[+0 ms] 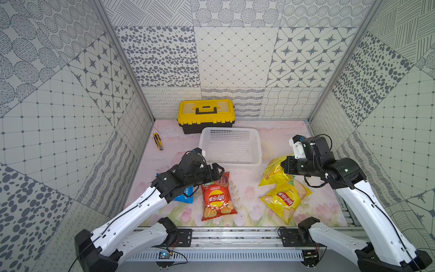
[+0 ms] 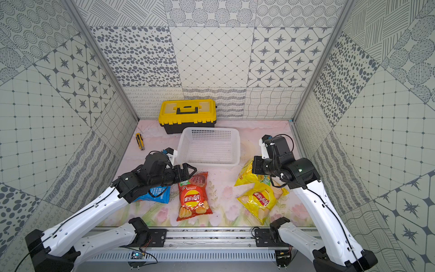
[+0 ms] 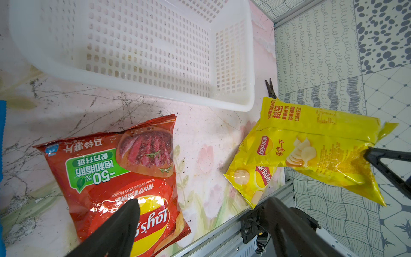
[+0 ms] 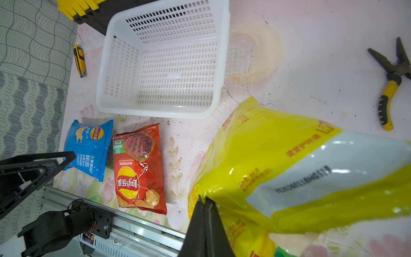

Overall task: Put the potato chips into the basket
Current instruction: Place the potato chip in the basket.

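Potato chips, yellow bag [image 4: 289, 160]: my right pincer [image 4: 205, 200] is clamping it (aloft, lower right); next, probably, clearing the basket [image 4: 155, 112] rim, upper centre. My left pincer [image 1: 217, 170] is gaping.

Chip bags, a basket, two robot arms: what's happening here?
The right tool is shut on one edge of a shiny yellow chip bag, held up beside the white perforated plastic basket, which holds nothing yet. The left tool hangs open above the shiny red chip bag. A second yellow bag and a blue chip bag lie on the table.
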Robot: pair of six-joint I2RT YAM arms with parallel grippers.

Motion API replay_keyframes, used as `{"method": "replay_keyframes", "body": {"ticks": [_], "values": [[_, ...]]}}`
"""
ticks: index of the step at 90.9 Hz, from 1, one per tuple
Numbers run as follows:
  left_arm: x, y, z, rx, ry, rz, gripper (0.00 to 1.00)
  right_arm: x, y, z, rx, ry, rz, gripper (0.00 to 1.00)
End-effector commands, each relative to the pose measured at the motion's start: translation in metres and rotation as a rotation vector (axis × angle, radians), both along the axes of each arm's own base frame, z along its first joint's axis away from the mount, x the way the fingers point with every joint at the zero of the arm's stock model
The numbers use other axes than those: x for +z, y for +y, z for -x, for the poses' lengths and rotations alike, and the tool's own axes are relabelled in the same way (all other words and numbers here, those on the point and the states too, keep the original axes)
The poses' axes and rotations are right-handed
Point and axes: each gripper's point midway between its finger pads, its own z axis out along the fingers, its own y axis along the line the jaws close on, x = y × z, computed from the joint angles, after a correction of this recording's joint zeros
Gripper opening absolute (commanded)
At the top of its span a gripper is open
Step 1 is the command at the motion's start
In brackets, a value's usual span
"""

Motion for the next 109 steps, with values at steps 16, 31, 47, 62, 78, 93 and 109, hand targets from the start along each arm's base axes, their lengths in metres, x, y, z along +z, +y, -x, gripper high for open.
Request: {"method": "replay_keyframes", "body": {"ticks": [16,31,47,62,78,93,109], "values": [[0.020,-0.014,-0.015,-0.037,-0.066,0.015,0.94,0.039,0.011,-0.023,0.049,-0.097,0.003,0.00],[0.033,-0.025,-0.027,-0.071,-0.095,-0.001,0.90,0.056,0.026,-0.049,0.082,-0.144,-0.001,0.00],[0.055,-0.048,-0.054,-0.123,-0.137,-0.033,0.77,0.061,0.050,-0.085,0.128,-0.172,-0.023,0.00],[0.060,-0.074,-0.087,-0.169,-0.146,-0.089,0.63,0.051,0.072,-0.121,0.174,-0.170,-0.020,0.00],[0.040,-0.091,-0.133,-0.169,-0.093,-0.095,0.53,0.035,0.091,-0.152,0.216,-0.169,-0.015,0.00],[0.004,-0.098,-0.170,-0.156,0.012,-0.059,0.39,0.018,0.105,-0.174,0.242,-0.151,-0.023,0.00],[-0.041,-0.114,-0.186,-0.186,0.101,-0.073,0.35,-0.005,0.108,-0.195,0.234,-0.114,-0.003,0.00]]}}
